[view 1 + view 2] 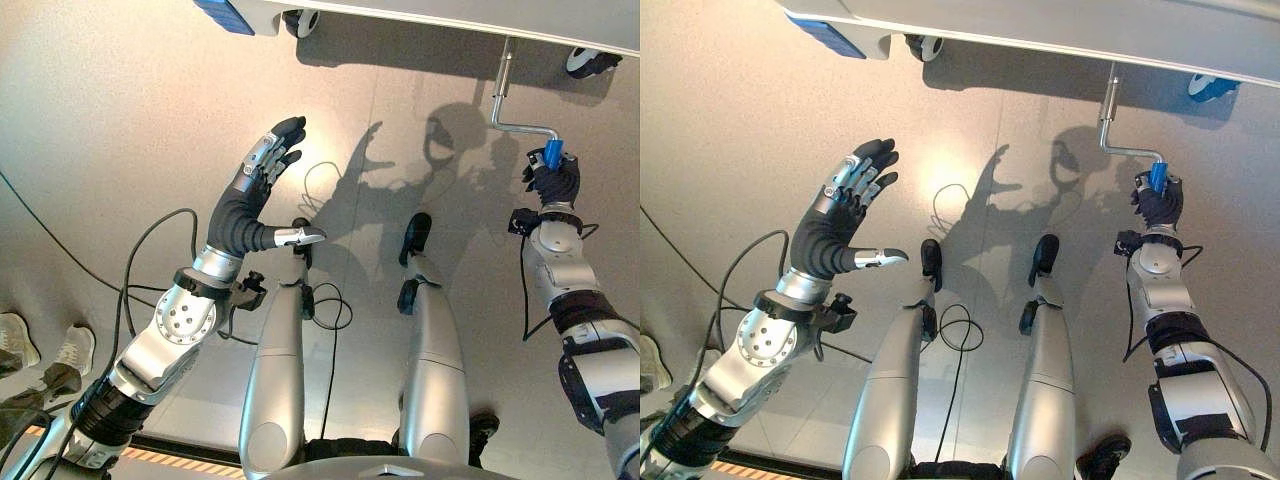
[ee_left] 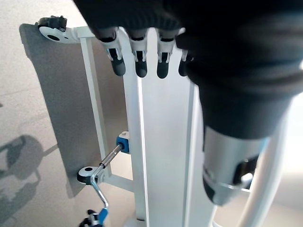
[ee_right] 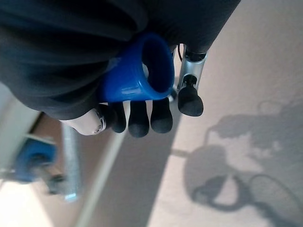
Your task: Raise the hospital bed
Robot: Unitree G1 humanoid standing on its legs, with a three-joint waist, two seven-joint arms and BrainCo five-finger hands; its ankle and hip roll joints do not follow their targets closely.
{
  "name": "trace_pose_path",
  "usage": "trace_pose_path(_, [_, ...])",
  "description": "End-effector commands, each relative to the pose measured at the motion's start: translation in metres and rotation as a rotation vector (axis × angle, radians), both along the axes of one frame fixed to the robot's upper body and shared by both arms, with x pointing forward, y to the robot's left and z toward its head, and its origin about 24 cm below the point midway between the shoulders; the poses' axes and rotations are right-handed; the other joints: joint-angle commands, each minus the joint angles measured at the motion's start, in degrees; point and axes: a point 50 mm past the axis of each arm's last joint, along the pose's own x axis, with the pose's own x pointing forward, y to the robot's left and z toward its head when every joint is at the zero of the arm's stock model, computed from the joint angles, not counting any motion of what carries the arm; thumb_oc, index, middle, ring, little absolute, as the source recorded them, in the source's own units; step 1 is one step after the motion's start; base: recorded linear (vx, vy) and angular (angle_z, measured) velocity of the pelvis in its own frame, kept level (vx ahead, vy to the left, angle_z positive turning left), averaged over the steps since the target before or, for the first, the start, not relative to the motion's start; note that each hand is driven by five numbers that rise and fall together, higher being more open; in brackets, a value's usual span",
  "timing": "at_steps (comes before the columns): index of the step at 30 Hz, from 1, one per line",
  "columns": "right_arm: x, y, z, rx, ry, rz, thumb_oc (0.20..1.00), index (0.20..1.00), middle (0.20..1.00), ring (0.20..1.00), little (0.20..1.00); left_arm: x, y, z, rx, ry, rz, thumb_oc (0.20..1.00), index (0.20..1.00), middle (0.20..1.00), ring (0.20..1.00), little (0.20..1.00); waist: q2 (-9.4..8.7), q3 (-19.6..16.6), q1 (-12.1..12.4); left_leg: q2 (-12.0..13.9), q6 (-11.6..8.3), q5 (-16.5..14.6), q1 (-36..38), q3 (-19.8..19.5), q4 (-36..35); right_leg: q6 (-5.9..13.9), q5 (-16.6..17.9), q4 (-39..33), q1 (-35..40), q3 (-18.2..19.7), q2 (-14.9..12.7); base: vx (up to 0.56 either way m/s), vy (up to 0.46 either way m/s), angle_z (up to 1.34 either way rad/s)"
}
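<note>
The white hospital bed frame [image 1: 430, 12] runs along the far edge of the floor. A silver crank [image 1: 512, 125] hangs out from under it at the right, ending in a blue handle [image 1: 554, 155]. My right hand [image 1: 553, 183] is shut on that blue handle [image 3: 137, 71], fingers [image 3: 138, 124] curled round it. My left hand [image 1: 258, 175] is held up over the bare floor at centre left, fingers straight and thumb spread, holding nothing. In the left wrist view the crank [image 2: 102, 177] and the bed frame [image 2: 161, 142] show past its fingers [image 2: 141, 64].
Bed castors sit at the far middle [image 1: 302, 20] and far right [image 1: 590, 62]. A blue corner piece [image 1: 224, 14] juts from the bed at the top. A person's shoes [image 1: 45, 350] stand at the left edge.
</note>
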Motion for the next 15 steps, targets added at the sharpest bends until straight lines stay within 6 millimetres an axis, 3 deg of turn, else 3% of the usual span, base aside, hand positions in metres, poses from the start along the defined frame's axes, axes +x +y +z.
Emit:
trace_pose_path(1, [-0.059, -0.091, -0.022, 0.042, 0.193, -0.379, 0.200, 0.200, 0.200, 0.200, 0.200, -0.007, -0.001, 0.010, -0.091, -0.065, -0.030, 1.000, 1.000, 1.000, 1.000, 1.000, 4.36, -1.22, -0.98, 0.58, 0.03, 3.90, 0.10, -1.95, -5.36, 0.82, -6.29, 6.99, 0.52, -0.76, 2.60, 0.00, 0.000, 0.00])
trace_pose_path(7, [-0.059, -0.097, -0.023, 0.034, 0.293, -0.396, 0.200, 0.200, 0.200, 0.200, 0.200, -0.006, -0.007, 0.010, -0.099, -0.060, -0.059, 1.000, 1.000, 1.000, 1.000, 1.000, 5.56, -1.22, 0.16, 0.33, 0.10, 3.77, -1.10, -2.45, -4.55, 0.73, -6.65, 7.80, -0.46, -0.88, 2.21, 0.00, 0.000, 0.00])
trace_pose_path(15, [-0.041, -0.076, -0.026, 0.033, 0.356, -0.325, 0.200, 0.200, 0.200, 0.200, 0.200, -0.003, -0.014, 0.013, -0.146, -0.062, -0.080, 1.000, 1.000, 1.000, 1.000, 1.000, 6.93, -1.22, 1.97, -0.31, 0.56, 3.15, -3.71, -3.57, -2.37, 0.44, -7.61, 10.25, -2.50, -0.93, 1.93, 0.00, -0.002, 0.01])
